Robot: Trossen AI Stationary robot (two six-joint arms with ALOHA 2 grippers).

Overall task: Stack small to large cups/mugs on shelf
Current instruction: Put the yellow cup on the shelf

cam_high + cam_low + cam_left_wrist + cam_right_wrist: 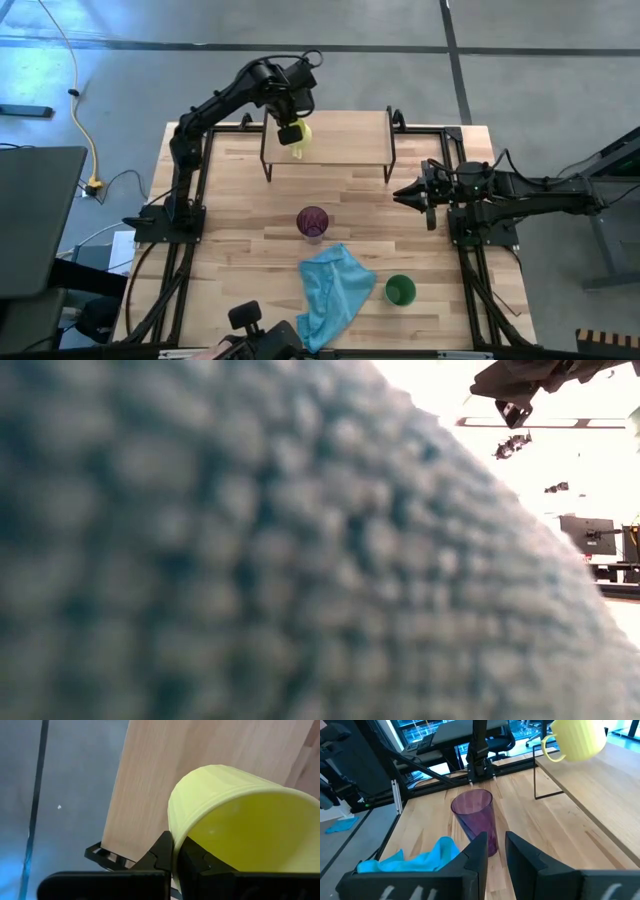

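You have the short yellow-green handled mug (299,137) clenched in the left gripper's (291,132) jaws over the wooden-topped shelf's (345,140) left end, not yet set down; the translucent purple cup (312,222) and green cup (400,290) wait on the desk (230,200), the right gripper's (418,193) jaws released.

Crumpled light blue cloth (333,292) on the plank tabletop (240,200)

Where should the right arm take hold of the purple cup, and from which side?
Grip the purple cup by its wall near the rim, coming level from the right gripper's side. It stands upright, open end up, without a handle, and the blue cloth lies beside it.
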